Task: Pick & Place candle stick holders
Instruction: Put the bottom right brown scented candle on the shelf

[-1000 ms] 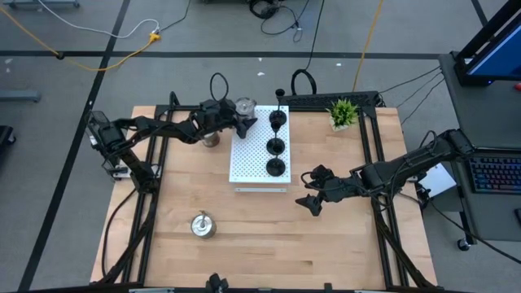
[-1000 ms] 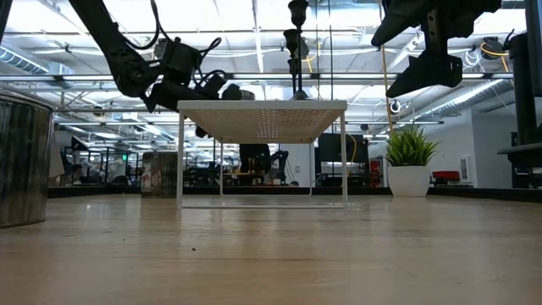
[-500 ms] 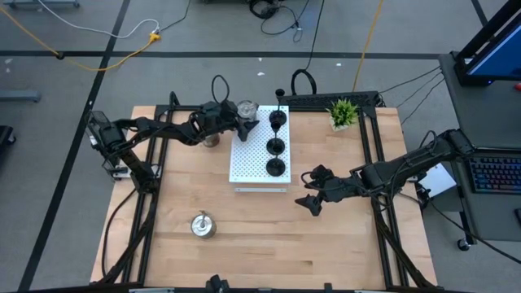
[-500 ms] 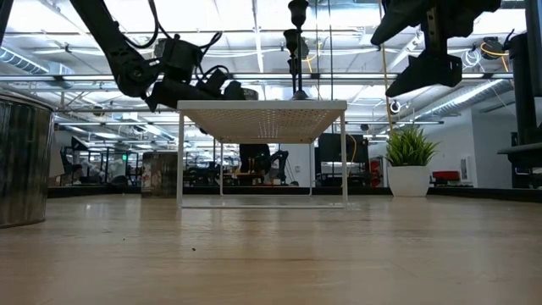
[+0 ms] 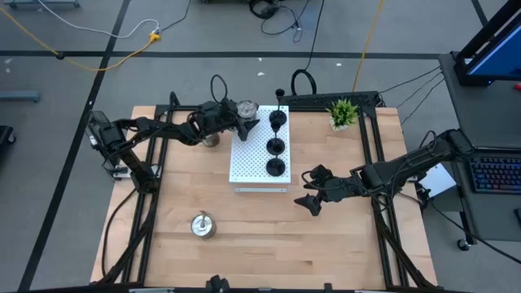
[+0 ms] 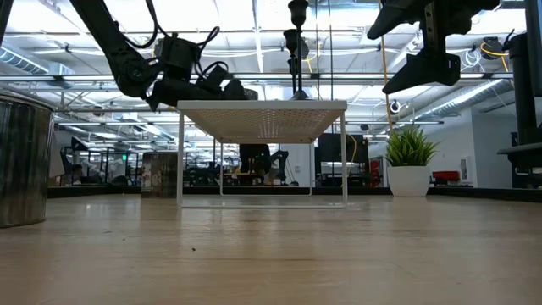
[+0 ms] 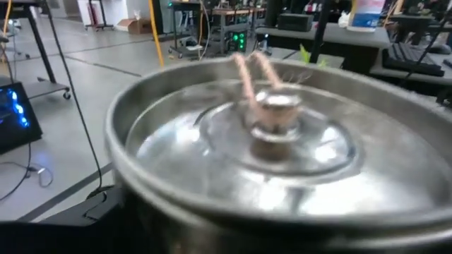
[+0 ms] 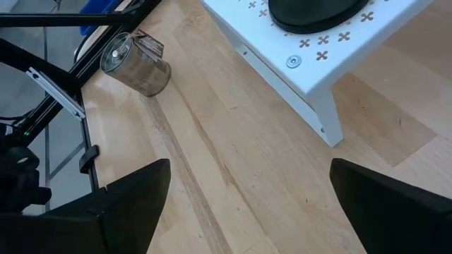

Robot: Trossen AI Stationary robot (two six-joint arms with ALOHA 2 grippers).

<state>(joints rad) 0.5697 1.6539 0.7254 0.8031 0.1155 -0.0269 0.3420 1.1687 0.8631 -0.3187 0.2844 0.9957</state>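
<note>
with the silver candle stick holder [image 5: 245,108] standing at the upper left corner of the white perforated board [image 5: 248,159], the left gripper [image 5: 242,122], wide around it, should withdraw level without tipping it; the right gripper [image 5: 308,190] waits wide, right of centre.

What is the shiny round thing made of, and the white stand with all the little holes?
The shiny holder looks like metal, probably polished steel: it is silvery and mirrors the room's lights. The white stand seems to be painted sheet metal with a smooth matte coat: it is thin, punched with small cross-shaped holes, and has a screw at its leg. It might be plastic, though.
</note>
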